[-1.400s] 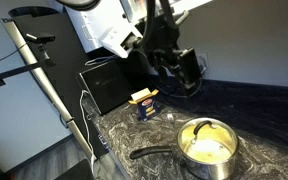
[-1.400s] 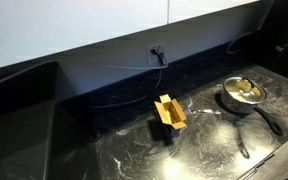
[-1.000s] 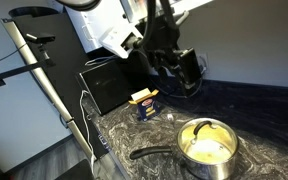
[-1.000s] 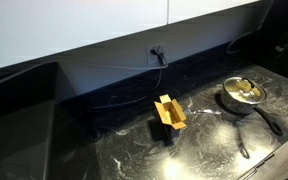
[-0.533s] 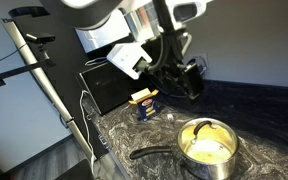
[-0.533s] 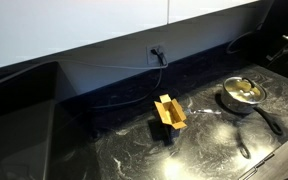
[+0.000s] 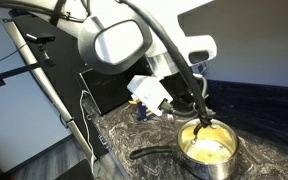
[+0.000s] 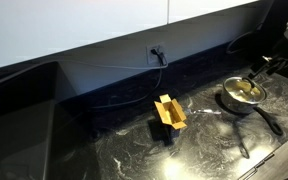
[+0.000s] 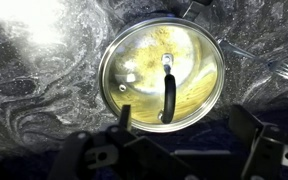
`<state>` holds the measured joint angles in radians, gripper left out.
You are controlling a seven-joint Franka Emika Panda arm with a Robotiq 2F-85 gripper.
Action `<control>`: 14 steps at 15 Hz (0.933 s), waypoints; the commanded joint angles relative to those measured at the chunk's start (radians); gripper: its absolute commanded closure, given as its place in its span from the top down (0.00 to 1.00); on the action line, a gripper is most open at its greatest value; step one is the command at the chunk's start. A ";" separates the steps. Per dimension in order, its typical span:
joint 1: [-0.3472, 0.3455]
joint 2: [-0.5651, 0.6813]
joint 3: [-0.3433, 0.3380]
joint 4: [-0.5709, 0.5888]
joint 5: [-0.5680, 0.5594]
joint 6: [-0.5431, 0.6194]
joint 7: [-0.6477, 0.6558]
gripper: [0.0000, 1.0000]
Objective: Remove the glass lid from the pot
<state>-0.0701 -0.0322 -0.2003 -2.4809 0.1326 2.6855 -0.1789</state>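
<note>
On marbled counter (image 9: 34, 90): glass lid (image 9: 134, 70) (metal-rimmed, round) covering shiny pot (image 7: 206, 170).

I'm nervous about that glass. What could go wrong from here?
The lid has a slim curved handle, and the open gripper seems off its middle in the wrist view; a grasp may slip. It is glass above a hard counter: a drop might break it. The pot stands loose and could shift.
</note>
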 commanded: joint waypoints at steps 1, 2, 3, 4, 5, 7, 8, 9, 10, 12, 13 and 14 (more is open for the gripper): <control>-0.017 0.071 0.033 0.009 0.002 0.100 0.011 1.00; -0.018 0.087 0.039 0.009 0.000 0.122 0.015 1.00; -0.020 0.104 0.043 0.011 -0.012 0.141 0.026 1.00; -0.021 0.118 0.045 0.012 -0.025 0.160 0.038 1.00; -0.022 0.130 0.047 0.014 -0.034 0.174 0.047 1.00; -0.025 0.149 0.050 0.016 -0.049 0.197 0.060 0.75; -0.024 0.156 0.050 0.017 -0.061 0.206 0.072 0.74; -0.024 0.162 0.049 0.018 -0.072 0.211 0.078 0.66; -0.024 0.166 0.048 0.020 -0.081 0.212 0.088 0.59; -0.022 0.172 0.046 0.022 -0.101 0.211 0.103 0.42; -0.021 0.173 0.045 0.023 -0.114 0.209 0.113 0.36; -0.021 0.173 0.045 0.023 -0.122 0.209 0.115 0.27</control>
<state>-0.0809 0.1294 -0.1662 -2.4681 0.0481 2.8717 -0.1051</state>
